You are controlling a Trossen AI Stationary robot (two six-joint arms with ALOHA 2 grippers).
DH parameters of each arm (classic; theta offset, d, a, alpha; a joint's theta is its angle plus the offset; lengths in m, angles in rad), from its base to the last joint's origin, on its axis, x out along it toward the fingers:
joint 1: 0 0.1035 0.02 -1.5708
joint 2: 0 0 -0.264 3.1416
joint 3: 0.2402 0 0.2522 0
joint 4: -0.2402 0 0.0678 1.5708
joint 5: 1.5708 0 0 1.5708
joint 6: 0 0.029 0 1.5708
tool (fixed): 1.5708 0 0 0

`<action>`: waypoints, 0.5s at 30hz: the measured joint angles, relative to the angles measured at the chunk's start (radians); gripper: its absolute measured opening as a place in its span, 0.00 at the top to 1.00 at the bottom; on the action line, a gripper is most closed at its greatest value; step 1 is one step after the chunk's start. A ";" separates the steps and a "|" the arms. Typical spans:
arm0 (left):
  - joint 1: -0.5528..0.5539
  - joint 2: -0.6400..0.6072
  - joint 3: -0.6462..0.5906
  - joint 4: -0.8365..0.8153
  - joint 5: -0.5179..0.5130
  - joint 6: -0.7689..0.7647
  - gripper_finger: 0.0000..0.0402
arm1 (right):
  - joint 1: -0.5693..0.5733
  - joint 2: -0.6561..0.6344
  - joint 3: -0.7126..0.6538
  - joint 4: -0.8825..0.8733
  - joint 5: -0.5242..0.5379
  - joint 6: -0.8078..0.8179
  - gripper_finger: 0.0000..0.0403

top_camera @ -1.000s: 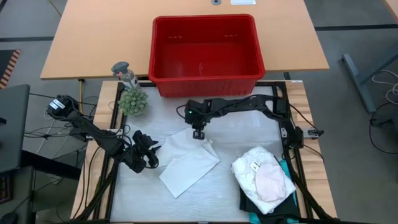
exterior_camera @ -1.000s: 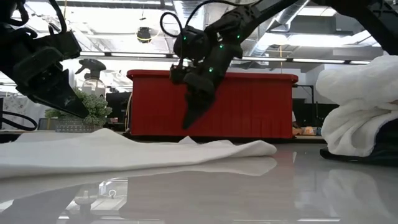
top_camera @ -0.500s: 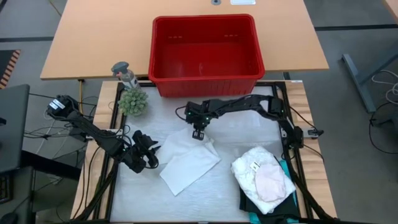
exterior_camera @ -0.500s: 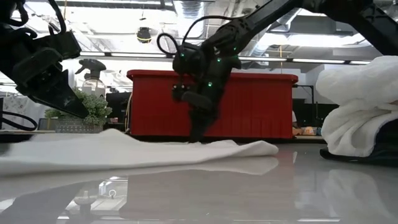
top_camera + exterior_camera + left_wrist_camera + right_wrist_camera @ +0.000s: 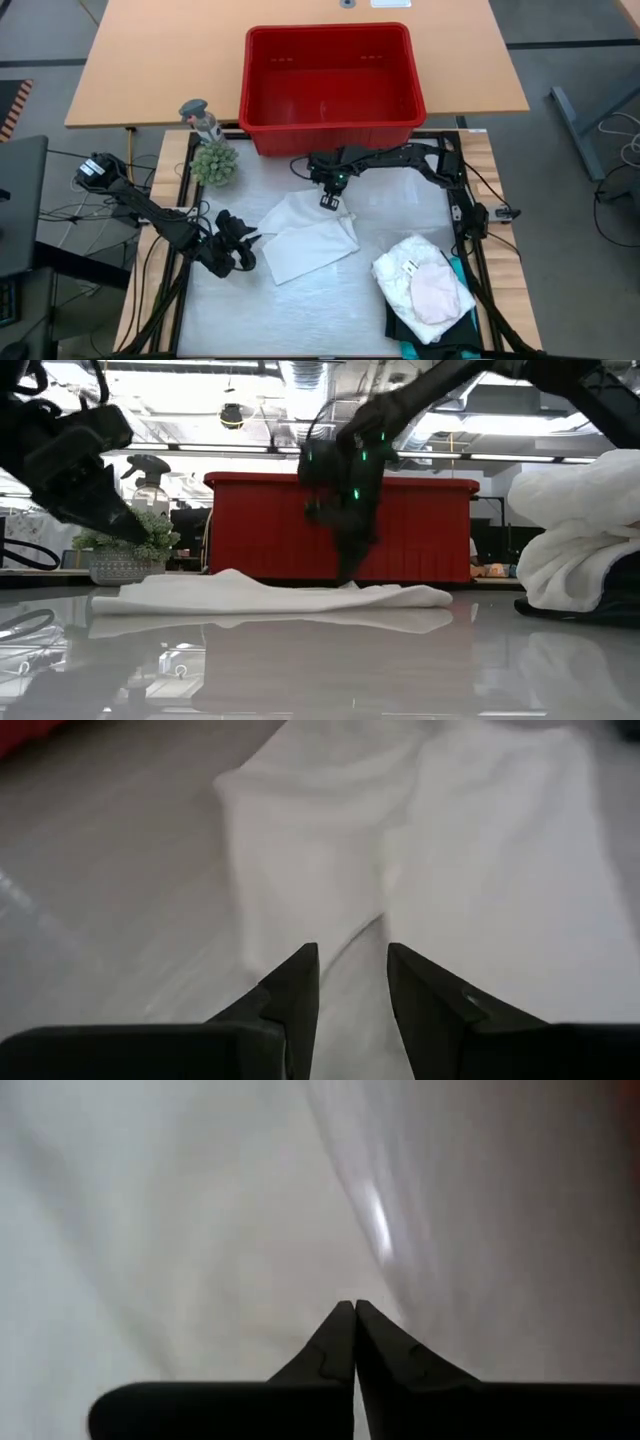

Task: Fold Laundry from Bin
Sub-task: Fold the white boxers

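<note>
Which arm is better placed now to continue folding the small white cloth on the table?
Probably the right. The right gripper is shut at the far edge of the white cloth, seemingly touching it. The left gripper waits open beside the cloth's near left corner, holding nothing.

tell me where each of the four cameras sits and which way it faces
High view: overhead, straight down on the table; both arms, red bin, white cloth.
Low view: table height, level toward the bin; both grippers above the cloth.
Left wrist view: on the left arm; left gripper parted over the cloth.
Right wrist view: on the right arm; right gripper shut against white fabric.
The high and low views share the bin, the cloth and both arms.
</note>
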 joint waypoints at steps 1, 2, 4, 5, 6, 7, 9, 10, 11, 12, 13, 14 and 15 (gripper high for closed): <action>0.000 0.000 0.000 0.034 0.000 0.043 0.73 | 0.002 -0.022 0.014 0.006 -0.003 -0.019 0.92; 0.000 0.000 0.000 0.080 0.006 0.111 0.73 | 0.003 -0.049 0.030 0.015 -0.005 -0.035 0.91; 0.000 0.000 0.000 0.196 0.064 0.323 0.72 | 0.003 -0.111 0.053 0.009 -0.021 -0.065 0.90; 0.002 0.000 0.002 0.253 0.107 0.426 0.71 | 0.002 -0.136 0.058 0.006 -0.034 -0.088 0.90; 0.007 0.000 0.009 0.290 0.141 0.503 0.70 | 0.001 -0.161 0.058 -0.003 -0.047 -0.107 0.89; 0.016 0.000 0.019 0.305 0.168 0.554 0.69 | 0.001 -0.180 0.056 -0.019 -0.055 -0.112 0.88; 0.049 -0.001 0.037 0.302 0.216 0.629 0.65 | -0.001 -0.217 0.053 -0.046 -0.097 -0.126 0.85; 0.069 -0.001 0.040 0.298 0.254 0.672 0.63 | -0.002 -0.246 0.053 -0.071 -0.125 -0.134 0.83; 0.089 0.000 0.045 0.296 0.300 0.720 0.60 | -0.002 -0.284 0.053 -0.096 -0.146 -0.137 0.81; 0.111 0.000 0.051 0.302 0.363 0.773 0.57 | 0.000 -0.328 0.053 -0.114 -0.157 -0.136 0.78; 0.131 0.002 0.057 0.314 0.424 0.820 0.54 | 0.000 -0.369 0.056 -0.132 -0.167 -0.130 0.76; 0.149 0.008 0.062 0.326 0.478 0.857 0.51 | 0.001 -0.408 0.056 -0.148 -0.172 -0.119 0.72; 0.164 0.017 0.067 0.334 0.514 0.888 0.47 | 0.005 -0.443 0.056 -0.162 -0.173 -0.102 0.69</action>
